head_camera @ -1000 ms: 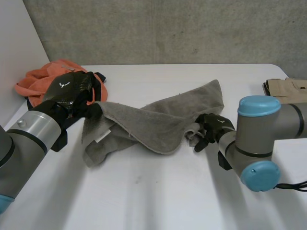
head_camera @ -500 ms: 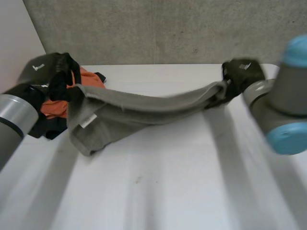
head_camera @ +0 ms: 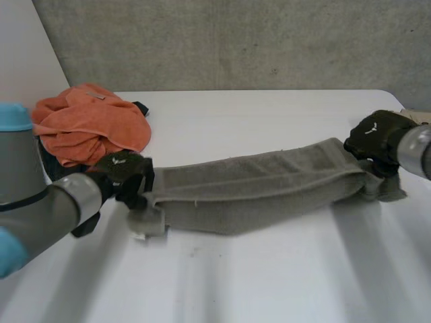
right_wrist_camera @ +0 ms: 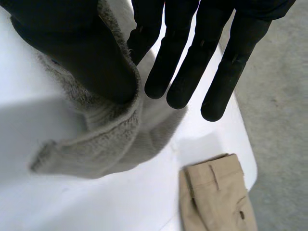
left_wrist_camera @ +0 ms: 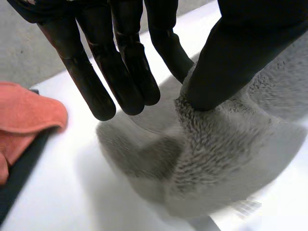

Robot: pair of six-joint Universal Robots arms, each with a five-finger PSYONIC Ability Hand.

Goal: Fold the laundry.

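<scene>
Though mostly straight, pinching all the same: fingers (left_wrist_camera: 115, 72) of the left hand (head_camera: 122, 173) spread out just over the white surface (head_camera: 269, 269), and only the one nearest the thumb closed against the thumb through a fold of the grey towel (head_camera: 256, 185). Thumb pressed down into the pile at that end of the towel, with a rounded lump of cloth bunched below the palm.

Same hold at the towel's other end: right hand (head_camera: 377, 134) with the cloth's edge wrapped round the thumb, nearest finger tucked behind it, remaining fingers (right_wrist_camera: 192, 67) extended, slightly apart and touching nothing. Short tail of towel hanging past that thumb above the surface.

Between the two hands, towel drawn out into one long narrow band, doubled lengthwise. Lying on the surface or held just above it along the middle: cannot tell which.

Beyond the towel's left-hand end, near but not touching: heaped orange cloth (head_camera: 91, 124) on top of a dark garment (head_camera: 48, 165). Just past the towel's right-hand end, apart from it: folded tan garment (right_wrist_camera: 216, 197) at the corner of the surface.
</scene>
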